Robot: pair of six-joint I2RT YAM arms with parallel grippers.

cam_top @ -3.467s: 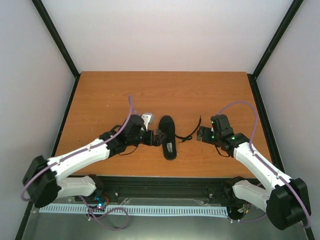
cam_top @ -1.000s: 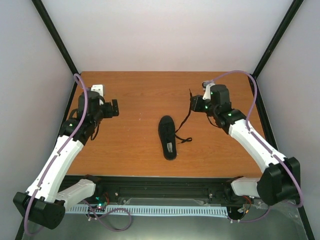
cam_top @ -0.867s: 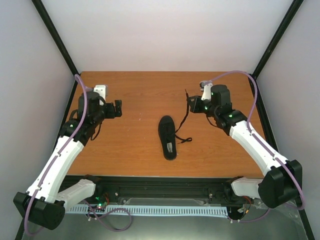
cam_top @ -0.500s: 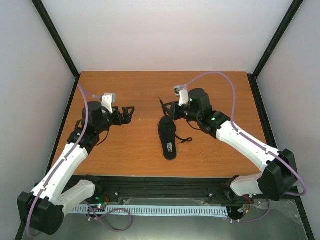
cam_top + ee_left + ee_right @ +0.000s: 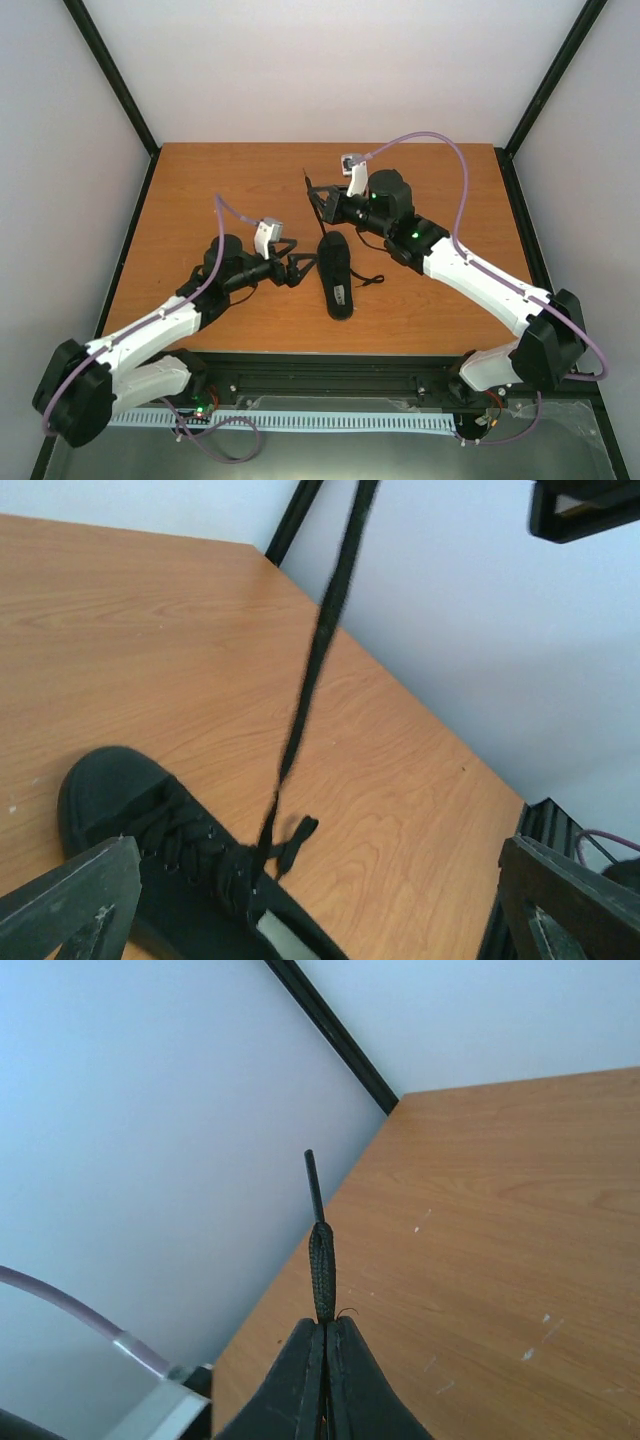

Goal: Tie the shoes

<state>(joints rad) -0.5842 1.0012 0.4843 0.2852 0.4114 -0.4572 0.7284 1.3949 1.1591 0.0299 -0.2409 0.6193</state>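
Observation:
The black shoe lies lengthwise at the table's middle; in the left wrist view its toe and laced part sit low between my fingers. My right gripper hangs above the shoe's far end, shut on the tip of one lace. That lace runs taut down to the shoe, a dark diagonal strand. The other lace end lies loose on the table right of the shoe. My left gripper stands open just left of the shoe, holding nothing, with fingertips wide apart.
The wooden table is bounded by black frame posts and white walls on three sides. The right arm's links reach diagonally over the table's right half. The left arm lies low along the near left.
My left arm has swung from the far left down to the shoe's left side, staying open. My right gripper has carried the lace leftward, from the right side to above the shoe's far end.

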